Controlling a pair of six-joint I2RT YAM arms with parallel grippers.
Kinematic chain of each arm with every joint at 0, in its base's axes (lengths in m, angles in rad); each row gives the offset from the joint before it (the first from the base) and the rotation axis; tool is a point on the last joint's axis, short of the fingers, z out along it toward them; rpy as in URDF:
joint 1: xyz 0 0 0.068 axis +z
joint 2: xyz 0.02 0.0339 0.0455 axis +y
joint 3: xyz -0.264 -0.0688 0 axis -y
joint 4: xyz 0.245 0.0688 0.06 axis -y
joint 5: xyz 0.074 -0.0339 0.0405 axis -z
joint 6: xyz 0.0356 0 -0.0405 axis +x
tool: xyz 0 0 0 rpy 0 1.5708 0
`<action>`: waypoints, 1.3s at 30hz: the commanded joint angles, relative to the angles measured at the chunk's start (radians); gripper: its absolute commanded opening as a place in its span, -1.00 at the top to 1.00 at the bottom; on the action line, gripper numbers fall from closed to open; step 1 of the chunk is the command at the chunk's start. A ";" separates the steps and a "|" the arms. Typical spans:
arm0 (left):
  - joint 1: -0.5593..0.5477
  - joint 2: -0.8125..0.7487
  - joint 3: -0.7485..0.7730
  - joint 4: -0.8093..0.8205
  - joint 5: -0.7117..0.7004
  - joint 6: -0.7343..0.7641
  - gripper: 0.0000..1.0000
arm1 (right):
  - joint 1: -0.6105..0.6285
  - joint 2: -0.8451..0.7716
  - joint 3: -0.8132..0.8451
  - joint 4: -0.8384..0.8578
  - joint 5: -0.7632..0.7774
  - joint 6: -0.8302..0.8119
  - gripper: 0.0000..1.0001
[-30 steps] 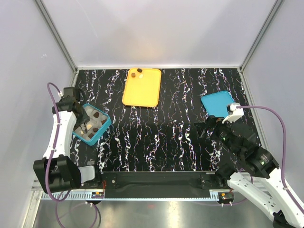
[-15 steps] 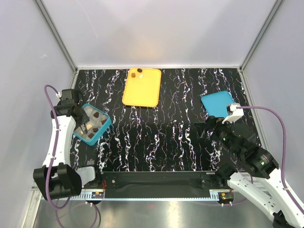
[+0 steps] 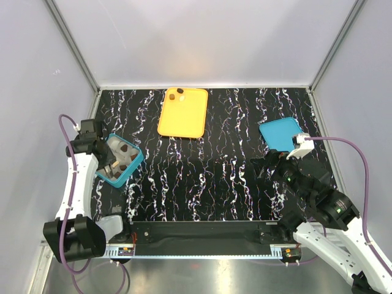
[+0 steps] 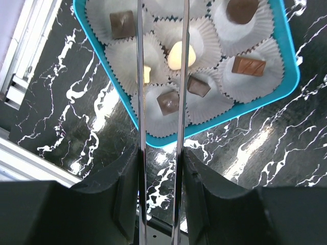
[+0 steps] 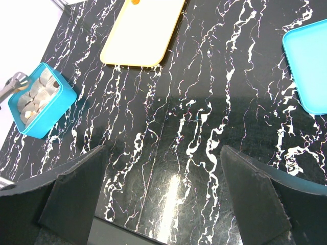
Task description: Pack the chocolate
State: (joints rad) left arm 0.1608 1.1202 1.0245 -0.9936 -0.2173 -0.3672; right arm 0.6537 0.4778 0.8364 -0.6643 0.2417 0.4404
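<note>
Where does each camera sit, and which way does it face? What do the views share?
Top external: above and behind the bases, looking down; the left arm and right arm show.
Left wrist: looks down on the teal box; its thin fingers show.
Right wrist: looks across the table; its dark fingers show.
Shared: the teal box, in all three.

The glossy marbled tabletop (image 4: 245, 153) holds a smooth plastic box (image 4: 292, 61) of pleated paper cups (image 4: 230, 88).

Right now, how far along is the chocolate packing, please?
Done: about seven brown and cream chocolate pieces sit in the teal compartmented box. In hand: one piece; left gripper holds it above the box, right gripper open. Left: a few pieces on the flat orange tray.
</note>
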 commanded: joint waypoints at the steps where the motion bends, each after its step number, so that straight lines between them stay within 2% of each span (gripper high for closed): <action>1: 0.005 -0.020 -0.017 0.039 0.002 0.001 0.29 | 0.006 0.001 0.000 0.029 -0.008 -0.022 -1.00; 14: 0.005 0.006 0.000 0.056 0.012 0.008 0.12 | 0.006 0.007 0.010 0.025 -0.001 -0.020 -1.00; 27: 0.005 0.004 0.117 0.047 -0.005 0.039 0.07 | 0.006 0.013 0.023 0.017 -0.008 0.006 -0.99; 31: -0.009 -0.005 0.178 0.073 0.044 0.063 0.06 | 0.006 0.018 0.021 0.019 -0.015 0.014 -0.99; 34: -0.058 0.050 0.271 0.095 0.093 0.071 0.06 | 0.006 0.030 0.021 0.023 -0.019 0.014 -0.99; 39: -0.240 0.232 0.453 0.137 0.069 0.073 0.06 | 0.006 0.054 0.027 0.032 -0.021 0.015 -0.99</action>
State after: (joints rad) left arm 0.0002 1.2564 1.3834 -0.9493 -0.1684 -0.3141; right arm 0.6537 0.5156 0.8364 -0.6636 0.2386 0.4492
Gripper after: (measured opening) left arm 0.472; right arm 0.994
